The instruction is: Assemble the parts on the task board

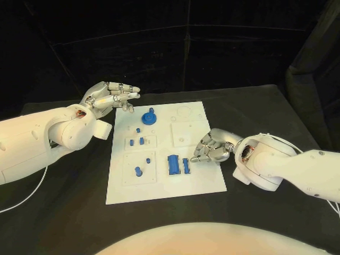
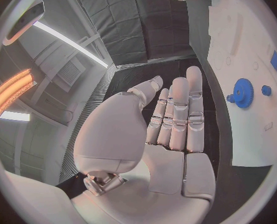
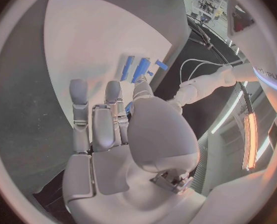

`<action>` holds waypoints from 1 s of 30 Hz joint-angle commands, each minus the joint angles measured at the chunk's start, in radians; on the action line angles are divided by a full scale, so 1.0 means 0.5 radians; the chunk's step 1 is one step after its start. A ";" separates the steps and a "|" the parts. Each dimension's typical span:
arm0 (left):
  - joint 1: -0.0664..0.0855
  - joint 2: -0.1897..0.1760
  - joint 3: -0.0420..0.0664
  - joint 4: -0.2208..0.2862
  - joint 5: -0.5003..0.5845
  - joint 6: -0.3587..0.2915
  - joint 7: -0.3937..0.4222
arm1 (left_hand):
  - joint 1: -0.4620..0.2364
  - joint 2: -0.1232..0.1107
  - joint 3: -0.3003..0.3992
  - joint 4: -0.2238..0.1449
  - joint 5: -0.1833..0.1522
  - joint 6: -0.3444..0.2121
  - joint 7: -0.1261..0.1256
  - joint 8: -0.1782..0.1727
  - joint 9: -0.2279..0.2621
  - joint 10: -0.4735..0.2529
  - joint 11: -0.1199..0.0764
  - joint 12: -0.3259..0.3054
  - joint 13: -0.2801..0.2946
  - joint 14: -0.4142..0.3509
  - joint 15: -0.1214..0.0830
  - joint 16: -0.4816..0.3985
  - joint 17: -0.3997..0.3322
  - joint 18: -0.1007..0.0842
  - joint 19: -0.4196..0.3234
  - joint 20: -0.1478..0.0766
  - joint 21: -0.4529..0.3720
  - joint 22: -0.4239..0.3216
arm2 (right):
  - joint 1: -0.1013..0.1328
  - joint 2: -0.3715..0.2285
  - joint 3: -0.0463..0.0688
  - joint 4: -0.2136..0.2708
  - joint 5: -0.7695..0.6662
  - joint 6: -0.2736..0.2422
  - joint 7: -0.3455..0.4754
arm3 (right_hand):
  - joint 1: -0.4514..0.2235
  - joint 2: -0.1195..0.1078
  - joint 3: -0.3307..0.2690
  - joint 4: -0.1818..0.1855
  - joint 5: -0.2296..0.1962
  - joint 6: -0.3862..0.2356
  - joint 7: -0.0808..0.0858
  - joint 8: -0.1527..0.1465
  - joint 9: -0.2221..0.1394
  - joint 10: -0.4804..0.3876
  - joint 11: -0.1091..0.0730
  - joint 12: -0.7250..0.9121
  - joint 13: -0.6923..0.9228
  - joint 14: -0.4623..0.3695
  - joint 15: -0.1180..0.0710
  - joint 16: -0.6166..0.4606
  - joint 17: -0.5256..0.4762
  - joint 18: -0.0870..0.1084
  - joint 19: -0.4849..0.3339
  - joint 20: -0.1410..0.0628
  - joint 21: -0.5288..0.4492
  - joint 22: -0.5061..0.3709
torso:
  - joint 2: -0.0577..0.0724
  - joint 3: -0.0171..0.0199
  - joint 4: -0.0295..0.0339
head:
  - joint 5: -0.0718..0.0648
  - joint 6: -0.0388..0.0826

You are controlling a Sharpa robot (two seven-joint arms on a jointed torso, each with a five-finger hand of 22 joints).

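The white task board [image 1: 167,183] lies mid-table. A blue gear [image 1: 149,117] stands near its far left end, also in the left wrist view [image 2: 242,92]. Several small blue parts [image 1: 138,141] lie down the left side, and two blue blocks [image 1: 173,164] lie near the right side, also in the right wrist view [image 3: 133,68]. My left hand [image 1: 109,97] hovers off the board's far left corner, fingers straight [image 2: 175,114], holding nothing. My right hand [image 1: 211,147] hovers at the board's right edge beside the blocks. A sliver of blue [image 3: 130,107] shows between its thumb and a finger; it is not held.
Black table [image 1: 262,111] surrounds the board, with its far edge just behind. Empty round and square recesses [image 1: 187,114] sit at the board's far right. A white cable [image 1: 17,199] trails on the table under my left arm.
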 commanded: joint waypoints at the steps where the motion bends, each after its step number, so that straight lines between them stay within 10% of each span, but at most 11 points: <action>1: 0.003 0.004 0.002 -0.008 0.037 0.036 0.043 | -0.062 -0.035 -0.064 0.025 0.022 -0.044 -0.002 -0.003 -0.006 -0.049 0.008 -0.020 -0.008 -0.099 0.013 -0.096 -0.054 0.007 -0.086 0.021 -0.084 -0.050 | 0.060 0.014 0.004 -0.130 0.723 -0.198 0.702 | 0.119 0.069 0.023 -0.055 0.007 -0.026 0.022 -0.011 -0.010 -0.077 0.024 -0.163 -0.134 -0.107 0.020 -0.376 -0.425 0.036 -0.101 0.019 -0.188 -0.199 | -0.027 -0.0094 -0.008 | 0.007 0.020; 5: 0.002 0.018 0.001 -0.030 0.133 0.041 0.081 | -0.085 -0.029 -0.158 0.058 0.029 -0.065 -0.004 -0.018 -0.007 -0.044 0.016 -0.068 -0.011 -0.263 0.055 -0.508 -0.262 0.011 -0.295 0.065 -0.342 -0.227 | 0.110 0.073 0.005 -0.347 1.195 -0.144 1.085 | 0.300 0.140 0.074 -0.123 -0.020 -0.103 0.087 -0.065 -0.042 -0.307 0.090 -0.513 -0.413 -0.437 0.096 -1.118 -1.089 0.018 -0.241 0.073 -0.444 -0.344 | -0.047 -0.0186 -0.012 | 0.015 0.057; 7: -0.004 0.035 0.001 -0.055 0.194 0.044 0.133 | -0.086 -0.015 -0.195 0.078 0.028 -0.052 -0.010 -0.033 -0.006 -0.001 0.040 -0.123 -0.013 -0.369 0.104 -0.843 -0.403 -0.002 -0.457 0.125 -0.549 -0.381 | 0.135 0.146 0.006 -0.528 1.468 -0.055 1.289 | 0.370 0.153 0.066 -0.148 -0.038 -0.166 0.174 -0.148 -0.108 -0.433 0.222 -0.787 -0.716 -0.683 0.229 -1.620 -1.362 -0.021 -0.479 0.176 -0.807 -0.547 | -0.058 -0.0209 -0.020 | 0.039 0.078; 10: -0.022 0.064 0.001 -0.100 0.271 0.029 0.199 | -0.070 0.004 -0.223 0.087 0.027 -0.044 -0.014 -0.067 -0.007 0.047 0.054 -0.216 -0.013 -0.399 0.162 -1.130 -0.516 0.003 -0.665 0.195 -0.778 -0.554 | 0.150 0.246 0.022 -0.732 1.654 0.026 1.460 | 0.425 0.174 0.082 -0.206 -0.054 -0.213 0.207 -0.222 -0.176 -0.523 0.273 -0.925 -0.913 -0.975 0.346 -1.980 -1.576 -0.057 -0.662 0.261 -1.072 -0.695 | -0.064 -0.0221 -0.029 | 0.057 0.113; 17: -0.103 0.184 0.002 -0.262 0.412 -0.113 0.348 | -0.070 0.027 -0.335 0.108 0.006 -0.055 -0.082 -0.157 -0.009 -0.012 0.131 -0.442 -0.012 -0.526 0.251 -1.534 -0.677 0.012 -0.856 0.306 -0.981 -0.749 | 0.158 0.459 0.084 -1.099 1.822 0.140 1.672 | 0.317 0.201 0.088 -0.401 -0.094 -0.209 0.204 -0.306 -0.379 -0.536 0.326 -1.027 -1.372 -0.966 0.423 -2.387 -1.979 0.040 -0.704 0.438 -1.560 -0.996 | -0.099 -0.0225 -0.025 | 0.100 0.216; 23: -0.174 0.273 0.005 -0.355 0.484 -0.220 0.409 | -0.076 0.077 -0.480 0.147 0.009 -0.081 -0.064 -0.225 -0.009 -0.069 0.136 -0.622 -0.011 -0.527 0.269 -1.740 -0.730 0.009 -0.936 0.322 -1.006 -0.865 | 0.159 0.571 0.096 -1.277 1.881 0.204 1.730 | 0.202 0.250 0.093 -0.525 -0.061 -0.220 0.201 -0.308 -0.495 -0.556 0.347 -1.034 -1.553 -0.939 0.442 -2.461 -2.136 0.037 -0.616 0.453 -1.722 -1.078 | -0.116 -0.0181 -0.011 | 0.116 0.269; 24: -0.170 0.263 0.001 -0.340 0.368 -0.106 0.272 | -0.845 0.214 -0.574 0.066 -0.060 -0.628 -0.165 -0.351 -0.138 -0.625 0.021 -0.759 -0.136 -1.055 0.159 -1.822 -0.865 -0.105 -1.341 0.147 -1.139 -1.006 | 0.156 0.557 0.093 -1.257 1.737 0.088 1.569 | -0.650 0.067 0.186 -0.451 -0.155 -0.747 0.087 -0.433 -0.551 -1.146 0.226 -1.158 -1.733 -1.541 0.341 -2.584 -2.303 -0.081 -1.091 0.285 -1.847 -1.207 | -0.101 -0.0214 -0.020 | 0.109 0.251; 25: -0.170 0.263 0.002 -0.337 0.367 -0.110 0.272 | -0.864 0.214 -0.585 0.066 -0.060 -0.651 -0.165 -0.351 -0.138 -0.653 0.018 -0.759 -0.136 -1.070 0.163 -1.838 -0.865 -0.105 -1.375 0.143 -1.139 -1.023 | 0.155 0.557 0.094 -1.253 1.739 0.084 1.570 | -0.684 0.067 0.188 -0.451 -0.155 -0.767 0.080 -0.433 -0.700 -1.162 0.230 -1.158 -1.733 -1.553 0.342 -2.584 -2.303 -0.081 -1.093 0.280 -1.859 -1.207 | -0.102 -0.0213 -0.019 | 0.108 0.253; 29: -0.179 0.256 0.011 -0.302 0.360 -0.168 0.273 | -1.119 0.214 -0.618 0.066 -0.086 -0.832 -0.196 -0.351 -0.138 -0.839 -0.020 -0.759 -0.136 -1.248 0.129 -1.871 -0.865 -0.128 -1.513 0.088 -1.139 -1.074 | 0.144 0.544 0.099 -1.208 1.774 0.026 1.584 | -0.963 0.067 0.211 -0.451 -0.180 -0.937 0.042 -0.433 -0.700 -1.351 0.194 -1.158 -1.733 -1.740 0.310 -2.584 -2.303 -0.094 -1.240 0.226 -1.904 -1.207 | -0.124 -0.0184 0.003 | 0.104 0.282; 30: -0.182 0.254 0.015 -0.287 0.357 -0.193 0.273 | -1.178 0.214 -0.626 0.066 -0.227 -0.874 -0.204 -0.351 -0.138 -0.883 -0.029 -0.759 -0.136 -1.288 0.122 -1.880 -0.865 -0.137 -1.544 0.074 -1.139 -1.085 | 0.139 0.539 0.101 -1.189 1.790 0.001 1.590 | -1.028 0.067 0.217 -0.451 -0.186 -0.978 0.034 -0.433 -0.700 -1.396 0.185 -1.158 -1.733 -1.786 0.303 -2.584 -2.303 -0.105 -1.276 0.213 -1.913 -1.207 | -0.133 -0.0172 0.012 | 0.103 0.294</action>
